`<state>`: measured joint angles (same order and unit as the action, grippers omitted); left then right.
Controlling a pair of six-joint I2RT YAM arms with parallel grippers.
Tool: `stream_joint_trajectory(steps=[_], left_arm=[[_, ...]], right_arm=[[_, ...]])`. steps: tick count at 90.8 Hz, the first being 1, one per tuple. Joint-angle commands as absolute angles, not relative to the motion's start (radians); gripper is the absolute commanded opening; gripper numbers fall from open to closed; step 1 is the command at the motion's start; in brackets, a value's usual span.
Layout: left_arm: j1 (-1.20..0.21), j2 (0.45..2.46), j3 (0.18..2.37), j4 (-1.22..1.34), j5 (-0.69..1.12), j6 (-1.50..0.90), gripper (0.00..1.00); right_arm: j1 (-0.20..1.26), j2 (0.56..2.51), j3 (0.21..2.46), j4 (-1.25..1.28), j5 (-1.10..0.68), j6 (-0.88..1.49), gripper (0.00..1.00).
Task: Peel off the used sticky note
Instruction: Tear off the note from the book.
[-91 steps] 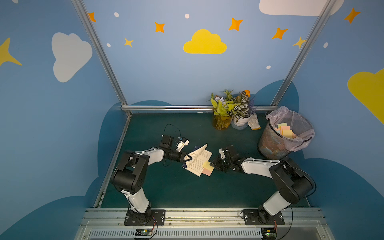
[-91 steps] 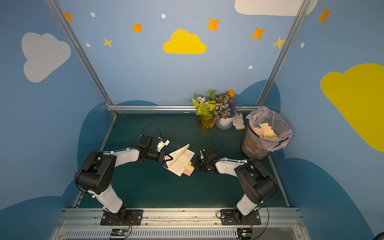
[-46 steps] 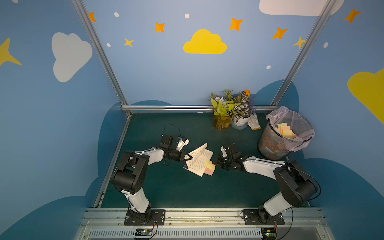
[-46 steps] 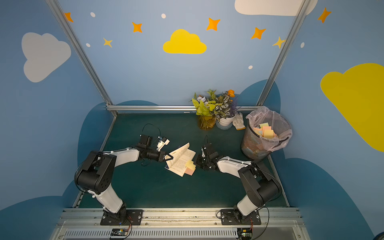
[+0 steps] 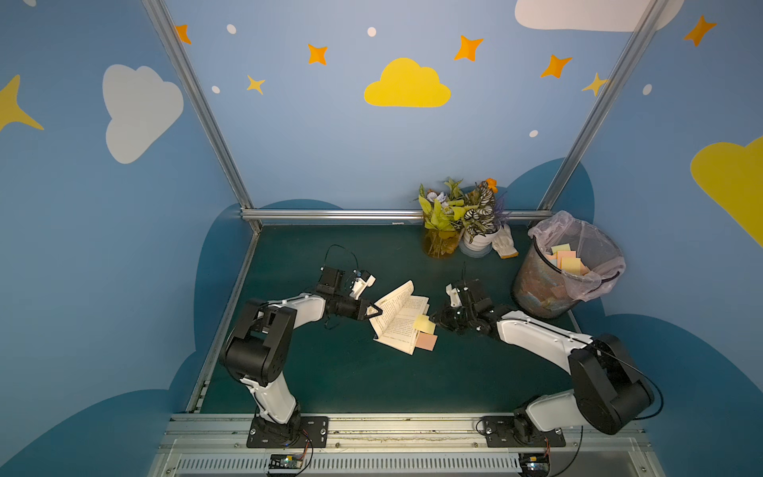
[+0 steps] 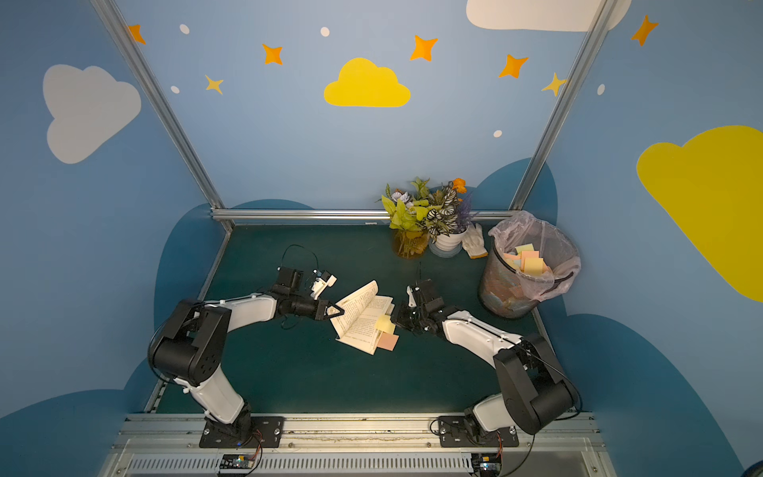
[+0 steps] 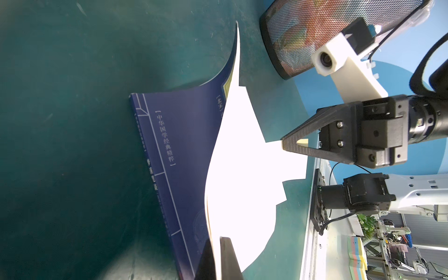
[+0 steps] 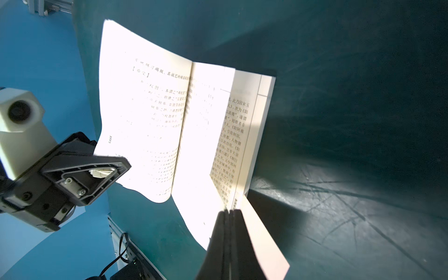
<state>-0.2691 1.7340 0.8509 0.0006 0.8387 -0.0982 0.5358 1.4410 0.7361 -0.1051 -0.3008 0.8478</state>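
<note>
Your left claw (image 5: 375, 310) is pinched together on the left-hand edge of the open book (image 5: 402, 320). It holds those pages and the blue cover curled up off the tabletop (image 5: 351, 380). In the left wrist view its fingers (image 7: 228, 257) sit tight against the paper.

Your right claw (image 5: 434, 321) reaches in from the right and is clamped on the yellow sticky note (image 5: 424, 323). That note sits at the right edge of the right-hand page, about the middle of the tabletop. A sliver of yellow shows between the claw's tips in the left wrist view.

A pink sticky note (image 5: 427, 341) pokes out from the same edge, just on the near side of the yellow one, and neither claw touches it. The mesh bin (image 5: 536, 289), lined with a bag and holding discarded notes, stands at the far right, well apart from the book. The potted plants (image 5: 462, 214) sit at the far edge.
</note>
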Motion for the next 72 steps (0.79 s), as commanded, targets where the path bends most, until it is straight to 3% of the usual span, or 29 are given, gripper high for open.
stream_joint_trajectory(steps=[1, 72], left_arm=[[-0.262, 1.753, 0.854, -0.044, 0.813, -0.093, 0.03], [-0.262, 1.752, 0.854, -0.043, 0.805, -0.098, 0.03]], right_arm=[[0.499, 1.426, 0.753, -0.140, -0.312, 0.848, 0.00], [0.357, 1.465, 0.733, -0.098, -0.530, 0.892, 0.00]])
